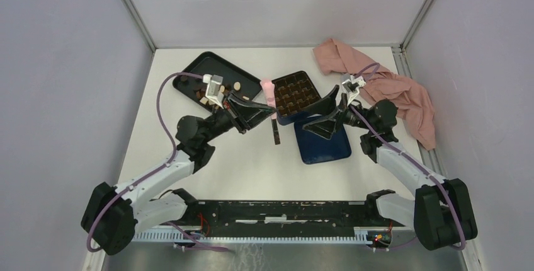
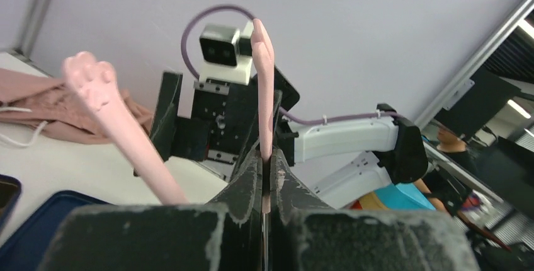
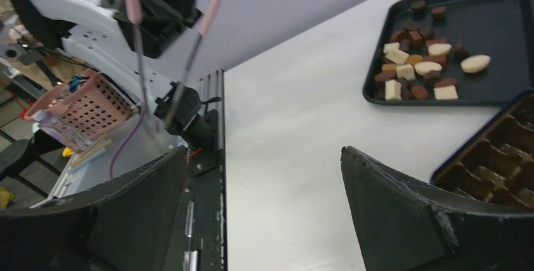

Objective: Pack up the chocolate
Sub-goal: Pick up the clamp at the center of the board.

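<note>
"Where's the chocolate?"

"Heaped in the tray, on the left arm's side of the box. Dark, tan and cream bits, all loose. The box's cells look empty."

"Do they point any way?"

"Mostly squat squares and rounds lying flat, with no long axis to speak of. One cream oval lies apart, its long axis aimed roughly at the heap."

"So which step is this?"

"Sorting out the tool, I'd say; no piece is picked up. The left gripper is pressed together on one leg of the pink tongs, just beside the box's left edge. The other leg splays free."

"And the right?"

"The right gripper is spread wide with nothing in it, by the box's near-right corner. The lid lies on the box's near side, a cloth beyond its right."

"Next?"

"Probably a regrip. Both legs need to sit between the fingers, so a squeeze closes the paws, before reaching for the tray."
</note>
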`<action>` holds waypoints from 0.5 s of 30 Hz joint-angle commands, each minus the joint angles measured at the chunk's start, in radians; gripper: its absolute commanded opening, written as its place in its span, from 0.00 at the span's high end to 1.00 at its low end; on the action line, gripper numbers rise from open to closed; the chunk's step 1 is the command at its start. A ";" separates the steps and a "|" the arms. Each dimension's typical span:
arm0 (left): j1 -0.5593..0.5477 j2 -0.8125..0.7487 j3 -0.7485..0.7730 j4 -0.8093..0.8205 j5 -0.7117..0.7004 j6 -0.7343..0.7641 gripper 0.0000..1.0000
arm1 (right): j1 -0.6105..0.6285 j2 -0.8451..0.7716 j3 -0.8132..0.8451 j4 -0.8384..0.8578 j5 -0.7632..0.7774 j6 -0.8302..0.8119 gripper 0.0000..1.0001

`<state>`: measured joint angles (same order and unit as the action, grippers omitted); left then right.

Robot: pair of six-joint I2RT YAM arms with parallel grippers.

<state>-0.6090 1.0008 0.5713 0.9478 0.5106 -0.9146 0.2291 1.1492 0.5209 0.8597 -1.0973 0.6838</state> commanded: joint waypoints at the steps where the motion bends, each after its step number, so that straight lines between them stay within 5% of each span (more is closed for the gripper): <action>1: -0.058 0.120 0.043 0.254 0.113 -0.066 0.98 | 0.035 -0.034 0.011 0.219 -0.012 0.214 0.02; 10: -0.103 0.266 0.151 0.276 0.262 -0.013 0.98 | 0.053 0.000 0.054 0.021 0.006 0.169 0.06; 15: -0.109 0.323 0.162 0.306 0.294 -0.009 0.98 | 0.066 0.005 0.031 0.175 -0.015 0.295 0.09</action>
<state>-0.7094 1.2911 0.6952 1.1542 0.7471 -0.9333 0.2829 1.1622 0.5343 0.9321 -1.1004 0.8959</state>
